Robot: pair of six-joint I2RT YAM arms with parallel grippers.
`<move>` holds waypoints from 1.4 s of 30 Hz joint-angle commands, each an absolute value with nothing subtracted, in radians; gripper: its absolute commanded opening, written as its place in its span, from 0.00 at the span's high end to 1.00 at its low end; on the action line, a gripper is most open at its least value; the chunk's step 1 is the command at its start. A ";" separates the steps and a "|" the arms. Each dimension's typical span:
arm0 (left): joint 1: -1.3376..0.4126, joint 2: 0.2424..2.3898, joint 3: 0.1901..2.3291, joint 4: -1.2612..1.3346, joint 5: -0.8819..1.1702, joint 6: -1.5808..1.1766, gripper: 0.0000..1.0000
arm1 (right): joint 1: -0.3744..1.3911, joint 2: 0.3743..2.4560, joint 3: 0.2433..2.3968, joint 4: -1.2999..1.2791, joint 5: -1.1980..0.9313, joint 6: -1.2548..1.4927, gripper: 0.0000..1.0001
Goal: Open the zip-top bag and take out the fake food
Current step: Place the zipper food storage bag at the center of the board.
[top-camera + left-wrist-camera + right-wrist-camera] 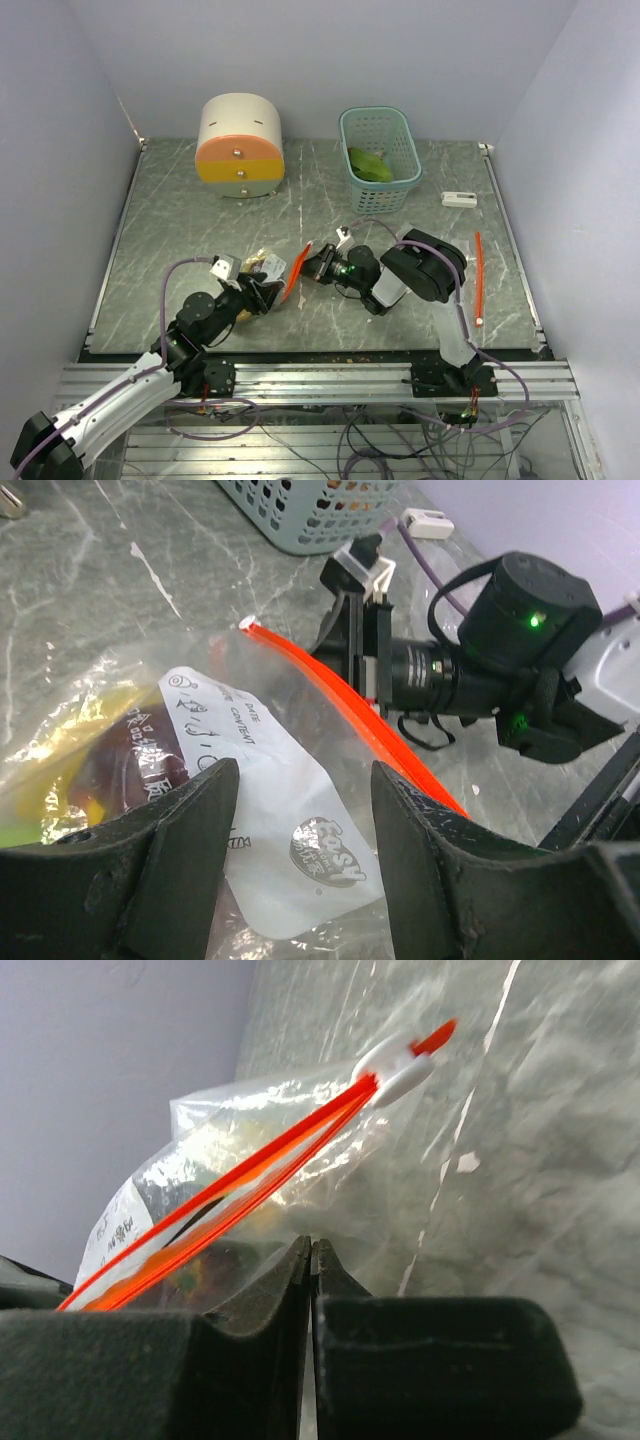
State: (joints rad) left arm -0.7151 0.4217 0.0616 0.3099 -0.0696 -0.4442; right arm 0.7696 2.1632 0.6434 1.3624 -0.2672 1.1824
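An orange-zippered clear plastic bag (272, 270) is pinched by the right gripper (311, 1246) and straddled by the spread left gripper (305, 775) near the grey marbled table's (170, 230) front edge, open surface behind. Dark-red and yellow fake food (115, 765) inside is shown plainly only by the left wrist view.

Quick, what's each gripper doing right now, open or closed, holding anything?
Left gripper: open over the zip-top bag.
Right gripper: shut on the zip-top bag.

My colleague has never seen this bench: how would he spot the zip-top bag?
On the grey marbled table, look near the front edge, between the left gripper and the right gripper. The zip-top bag lies there: clear plastic with a white label and an orange zip strip, unlike the bare orange stick at far right.
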 commanded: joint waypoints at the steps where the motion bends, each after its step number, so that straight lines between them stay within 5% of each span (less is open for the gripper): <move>1: -0.719 0.394 0.040 0.331 -0.003 -0.469 0.34 | 0.744 2.106 0.622 1.333 -0.323 1.064 0.94; 11: -0.719 0.482 0.014 0.439 0.052 -0.491 0.36 | 0.744 1.833 0.389 1.327 -0.214 1.082 0.53; 20: -0.722 0.485 0.005 0.454 0.051 -0.498 0.36 | 0.744 1.914 0.306 1.625 -0.219 1.287 0.55; 42: -0.724 0.456 0.019 0.400 0.051 -0.481 0.36 | 0.799 1.941 0.387 1.627 -0.207 1.313 0.58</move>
State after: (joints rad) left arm -0.7177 0.4580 0.0116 0.3985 0.0322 -0.4900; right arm 0.7834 1.9175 0.3592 1.5272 -0.2142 1.3087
